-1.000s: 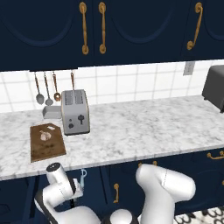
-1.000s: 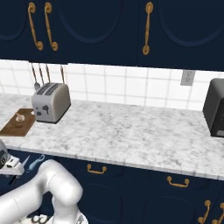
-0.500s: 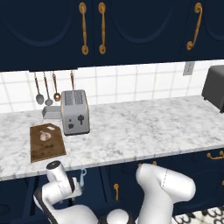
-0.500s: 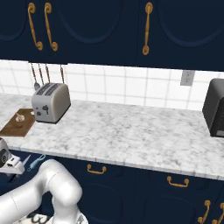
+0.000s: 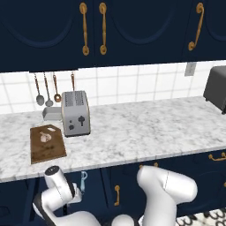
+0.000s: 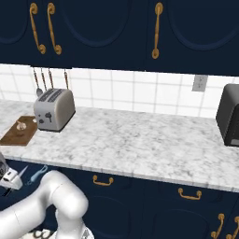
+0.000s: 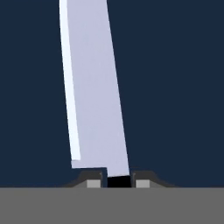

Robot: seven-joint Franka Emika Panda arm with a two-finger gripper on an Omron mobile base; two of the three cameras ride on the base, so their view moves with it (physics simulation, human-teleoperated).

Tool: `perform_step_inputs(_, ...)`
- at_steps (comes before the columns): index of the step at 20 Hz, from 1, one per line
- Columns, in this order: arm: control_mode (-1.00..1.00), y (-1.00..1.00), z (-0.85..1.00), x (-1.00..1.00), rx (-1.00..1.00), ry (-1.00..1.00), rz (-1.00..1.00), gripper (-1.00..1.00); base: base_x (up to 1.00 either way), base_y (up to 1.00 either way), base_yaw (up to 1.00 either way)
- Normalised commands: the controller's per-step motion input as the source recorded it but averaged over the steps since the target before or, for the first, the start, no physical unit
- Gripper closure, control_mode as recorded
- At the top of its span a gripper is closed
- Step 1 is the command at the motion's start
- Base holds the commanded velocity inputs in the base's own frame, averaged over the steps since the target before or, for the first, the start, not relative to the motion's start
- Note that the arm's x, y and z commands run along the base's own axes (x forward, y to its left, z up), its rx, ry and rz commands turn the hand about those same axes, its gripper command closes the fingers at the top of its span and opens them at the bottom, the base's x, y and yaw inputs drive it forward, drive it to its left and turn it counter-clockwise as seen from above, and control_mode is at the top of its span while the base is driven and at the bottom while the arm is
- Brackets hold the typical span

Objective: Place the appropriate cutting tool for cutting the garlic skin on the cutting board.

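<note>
My gripper [image 7: 118, 181] is shut on the black handle of the knife [image 7: 94, 87], whose pale silver-white blade points up the hand view against the dark navy bottom of the open drawer. In the right base view the gripper [image 6: 13, 179] hangs below the counter edge at the far left, with the knife [image 6: 21, 173] sticking out of it. The dark brown cutting board [image 5: 46, 148] lies on the counter left of the toaster, above the hand, with the garlic [image 5: 45, 137] on its far half. From the right side, the board [image 6: 18, 135] and garlic [image 6: 21, 125] sit at the counter's left end.
A small light-blue tool [image 5: 83, 181] shows beside the hand, below the counter front [image 5: 132, 160]. A silver toaster [image 5: 75, 114] stands right of the board. Utensils [image 5: 46, 90] hang on the tiled wall. A dark appliance [image 6: 229, 121] stands at the far right.
</note>
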Motion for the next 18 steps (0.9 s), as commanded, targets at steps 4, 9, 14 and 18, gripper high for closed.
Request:
perform_step_inputs(4, -1.0, 0.0, 0.3, -0.41, 0.01, -0.03, -0.17, 1.0, 0.0, 0.0, 0.0)
perform_step_inputs(9, -1.0, 0.0, 0.83, -0.19, 0.0, -0.01, -0.19, 1.0, 0.0, 0.0, 0.0)
perform_step_inputs(14, -1.0, -0.07, 0.88, -0.43, 0.02, -0.01, -0.22, 1.0, 0.0, 0.0, 0.0)
perform_step_inputs(18, -1.0, 0.0, 0.54, -0.61, 0.11, 0.0, -0.29, 1.0, 0.0, 0.0, 0.0)
